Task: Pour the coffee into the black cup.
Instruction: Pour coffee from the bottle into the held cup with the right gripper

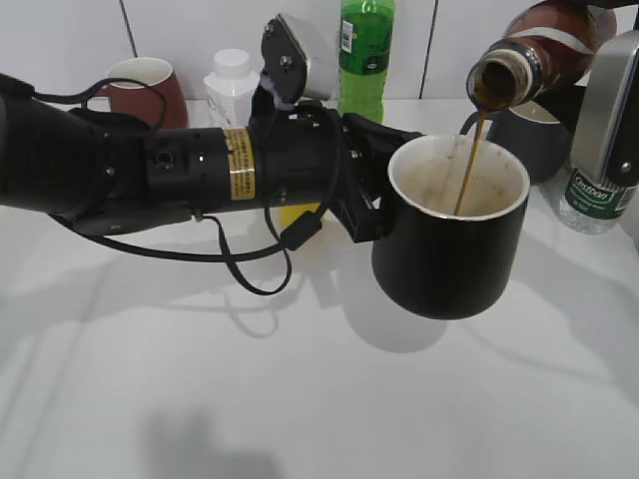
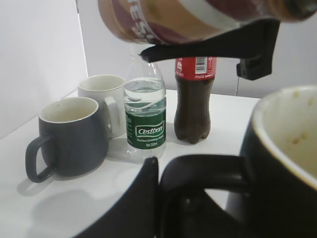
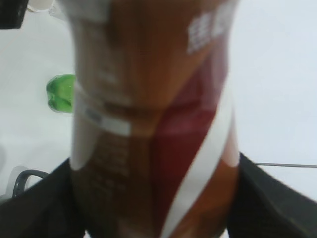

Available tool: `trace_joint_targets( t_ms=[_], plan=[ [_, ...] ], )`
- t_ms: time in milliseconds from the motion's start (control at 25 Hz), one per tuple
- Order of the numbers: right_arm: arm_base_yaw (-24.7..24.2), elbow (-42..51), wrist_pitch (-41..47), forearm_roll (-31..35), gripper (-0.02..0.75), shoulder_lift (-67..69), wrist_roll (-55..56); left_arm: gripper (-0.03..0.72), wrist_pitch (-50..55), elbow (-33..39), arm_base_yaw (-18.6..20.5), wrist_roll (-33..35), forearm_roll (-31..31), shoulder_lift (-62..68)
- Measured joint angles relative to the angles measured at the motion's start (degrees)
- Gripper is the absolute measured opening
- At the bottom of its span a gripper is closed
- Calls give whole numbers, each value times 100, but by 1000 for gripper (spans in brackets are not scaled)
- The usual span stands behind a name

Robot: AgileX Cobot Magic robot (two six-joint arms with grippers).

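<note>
My left gripper (image 1: 371, 190) is shut on the handle of the black cup (image 1: 454, 239) and holds it in the air above the table. The cup's handle (image 2: 203, 171) and white inside (image 2: 297, 134) show in the left wrist view. My right gripper, at the top right, is shut on the coffee bottle (image 1: 534, 55), which is tipped mouth-down over the cup. A thin brown stream of coffee (image 1: 471, 165) runs from its mouth into the cup. The bottle's red, white and brown label (image 3: 158, 119) fills the right wrist view, and its body (image 2: 188, 17) shows in the left wrist view.
A maroon mug (image 1: 150, 90), a white bottle (image 1: 232, 85) and a green soda bottle (image 1: 365, 55) stand at the back. A dark grey mug (image 2: 69, 136), a white mug (image 2: 106, 101), a green-labelled water bottle (image 2: 145, 124) and a cola bottle (image 2: 194, 104) stand to the right.
</note>
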Motion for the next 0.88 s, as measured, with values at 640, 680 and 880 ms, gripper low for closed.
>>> trace_joint_targets(
  t_ms=[640, 680, 880],
  plan=[
    [0, 0, 0, 0, 535, 0, -66, 37, -6, 0, 0, 0, 6, 0],
    [0, 0, 0, 0, 535, 0, -80, 37, -6, 0, 0, 0, 6, 0],
    [0, 0, 0, 0, 535, 0, -103, 37, -6, 0, 0, 0, 6, 0]
  ],
)
